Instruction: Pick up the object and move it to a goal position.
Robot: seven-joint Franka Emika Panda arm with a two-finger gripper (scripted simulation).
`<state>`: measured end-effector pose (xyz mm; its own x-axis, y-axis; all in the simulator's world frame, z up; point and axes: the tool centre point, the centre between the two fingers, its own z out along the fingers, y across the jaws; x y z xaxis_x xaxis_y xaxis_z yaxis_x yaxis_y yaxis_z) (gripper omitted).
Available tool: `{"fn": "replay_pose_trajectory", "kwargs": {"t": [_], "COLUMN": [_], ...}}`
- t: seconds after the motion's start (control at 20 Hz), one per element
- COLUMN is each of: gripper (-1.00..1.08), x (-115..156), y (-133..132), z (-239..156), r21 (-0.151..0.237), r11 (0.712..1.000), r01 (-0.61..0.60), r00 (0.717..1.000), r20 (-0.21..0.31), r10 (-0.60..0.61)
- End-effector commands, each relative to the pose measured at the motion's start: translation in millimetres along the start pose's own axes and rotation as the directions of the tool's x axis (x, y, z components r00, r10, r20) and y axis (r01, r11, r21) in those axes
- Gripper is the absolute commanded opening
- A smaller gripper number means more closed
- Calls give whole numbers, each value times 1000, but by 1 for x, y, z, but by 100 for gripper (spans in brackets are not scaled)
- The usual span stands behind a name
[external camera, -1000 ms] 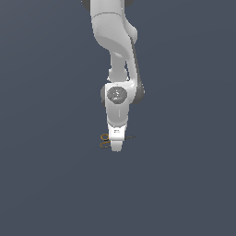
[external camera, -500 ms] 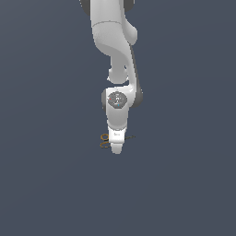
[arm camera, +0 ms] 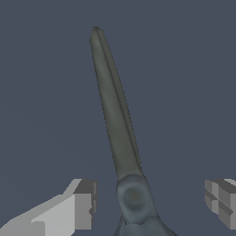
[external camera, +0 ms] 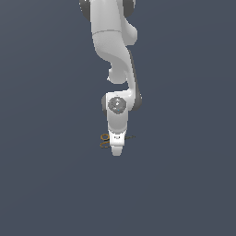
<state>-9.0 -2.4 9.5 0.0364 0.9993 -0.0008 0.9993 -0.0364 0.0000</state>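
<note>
The scissors lie flat on the dark grey surface. In the exterior view their orange-brown loop handles (external camera: 105, 140) stick out to the exterior view's left of the white hand, and a thin dark blade tip (external camera: 132, 137) shows on the other side. My gripper (external camera: 117, 151) is down over them and hides their middle. In the wrist view the dark blades (arm camera: 114, 110) and the pivot (arm camera: 134, 198) lie between my two fingers (arm camera: 83, 203), which stand wide apart on either side without touching. The gripper (arm camera: 150, 203) is open.
The white arm (external camera: 115, 50) comes down from the top of the exterior view. The dark grey surface (external camera: 184, 184) spreads all around with no other object in sight.
The hand has come down a little lower over the scissors. The scissors have not moved.
</note>
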Motion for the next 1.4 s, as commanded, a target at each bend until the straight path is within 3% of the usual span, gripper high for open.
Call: {"fn": "replay_pose_trajectory", "kwargs": {"t": [0.0,0.75,1.35], "gripper": [-100,-100,-100], "x": [0,1,6], "y": [0,1,10], "z": [2,-16,-116], "r21": [0,0,1], "r11": [1000,1000,1000], "r01": [0,1,3], "r00": [1000,1000,1000], "r20": [0,0,-1], "r10": [0,-1,-3]}}
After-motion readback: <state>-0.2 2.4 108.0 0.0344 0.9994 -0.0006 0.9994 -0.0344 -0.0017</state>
